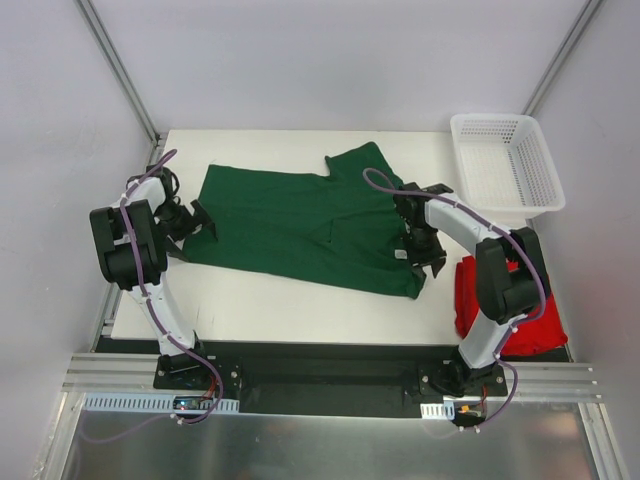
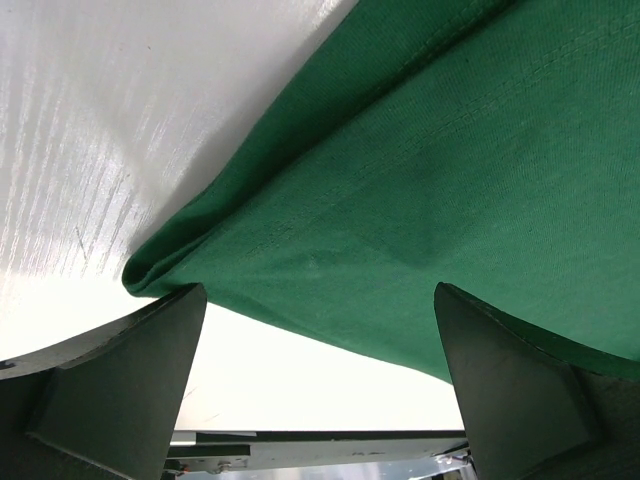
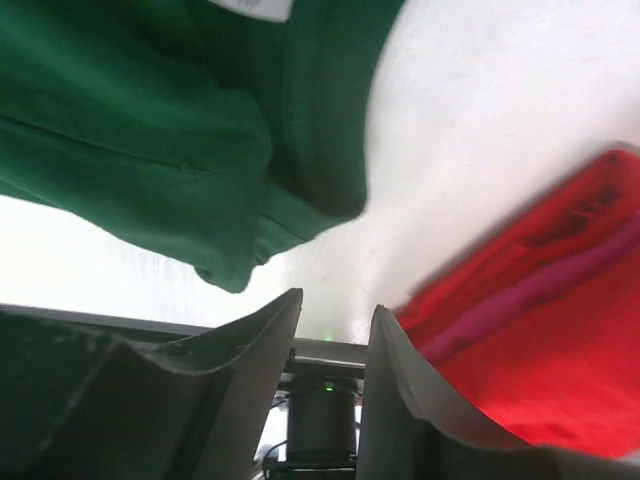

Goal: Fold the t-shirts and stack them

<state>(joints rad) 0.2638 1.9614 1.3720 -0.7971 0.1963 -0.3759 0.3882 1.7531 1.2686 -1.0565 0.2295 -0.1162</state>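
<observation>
A green t-shirt (image 1: 300,225) lies spread across the middle of the white table (image 1: 300,305), with a sleeve sticking out at the back. My left gripper (image 1: 197,222) sits at the shirt's left edge with its jaws wide apart. In the left wrist view the green t-shirt's hem (image 2: 400,200) lies between the open fingers of the left gripper (image 2: 320,345). My right gripper (image 1: 427,256) hovers at the shirt's near right corner. Its fingers (image 3: 255,350) stand a narrow gap apart with nothing in it. The green corner (image 3: 225,265) is to their left.
A folded red shirt (image 1: 510,310) lies at the table's near right corner, and the red shirt (image 3: 540,330) shows close beside the right fingers. A white plastic basket (image 1: 505,160) stands at the back right. Metal frame posts (image 1: 120,70) rise at the back corners.
</observation>
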